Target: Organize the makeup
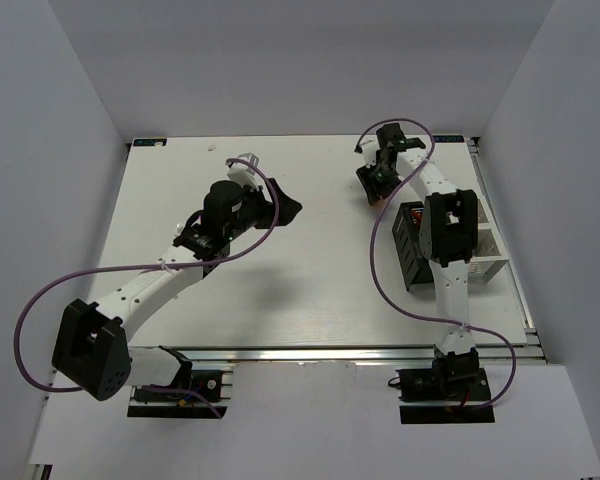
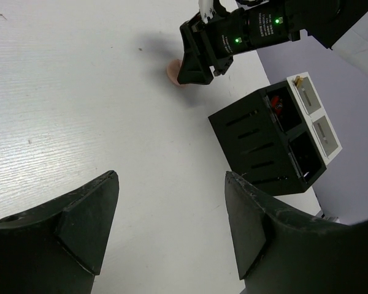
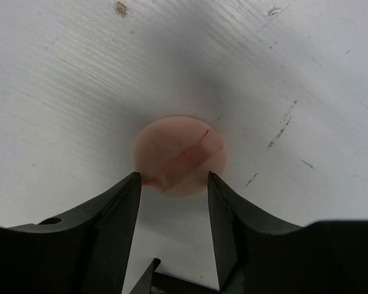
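Top view first: the left gripper (image 1: 280, 208) hangs over the middle of the white table (image 1: 310, 300), toward the far edge. The right gripper (image 1: 374, 188) is down near the far edge, right of centre. The black-and-white plastic compartment box (image 1: 420, 250) sits by the right edge.

Left wrist view: the left claw is spread wide, nothing between its fingers. Beyond it, a peach-pink round disc (image 2: 172, 75) peeks out on the table just beside the right claw's tip. Red bits (image 2: 279, 105) show in one black compartment of the box.

Right wrist view: the fingers are part-way apart, tips at either side of the disc's near edge. Whether they press it, I cannot tell.
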You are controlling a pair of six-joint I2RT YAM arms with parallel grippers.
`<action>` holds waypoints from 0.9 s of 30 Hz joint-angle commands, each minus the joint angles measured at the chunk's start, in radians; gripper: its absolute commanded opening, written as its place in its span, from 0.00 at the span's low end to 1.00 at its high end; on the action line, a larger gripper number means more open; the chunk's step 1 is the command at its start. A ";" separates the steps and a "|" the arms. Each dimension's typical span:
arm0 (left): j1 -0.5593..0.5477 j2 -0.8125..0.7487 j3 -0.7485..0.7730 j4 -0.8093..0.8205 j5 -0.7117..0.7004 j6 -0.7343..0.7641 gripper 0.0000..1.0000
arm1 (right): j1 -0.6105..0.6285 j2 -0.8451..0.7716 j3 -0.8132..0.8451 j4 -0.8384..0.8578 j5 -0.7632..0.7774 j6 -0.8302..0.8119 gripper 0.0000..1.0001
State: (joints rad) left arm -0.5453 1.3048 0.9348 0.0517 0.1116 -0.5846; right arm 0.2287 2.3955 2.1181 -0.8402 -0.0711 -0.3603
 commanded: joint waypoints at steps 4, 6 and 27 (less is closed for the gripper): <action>-0.001 -0.055 0.002 -0.032 -0.016 0.002 0.79 | -0.008 0.044 0.003 -0.011 0.002 -0.051 0.44; -0.001 -0.064 -0.001 -0.033 -0.027 0.002 0.79 | -0.008 0.047 -0.006 -0.004 0.011 -0.062 0.40; -0.001 -0.087 0.007 0.000 -0.029 0.009 0.79 | -0.041 -0.412 -0.139 0.207 -0.332 0.060 0.00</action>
State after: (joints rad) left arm -0.5453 1.2701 0.9264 0.0307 0.0868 -0.5873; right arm 0.2127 2.1433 1.9827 -0.7216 -0.3012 -0.3550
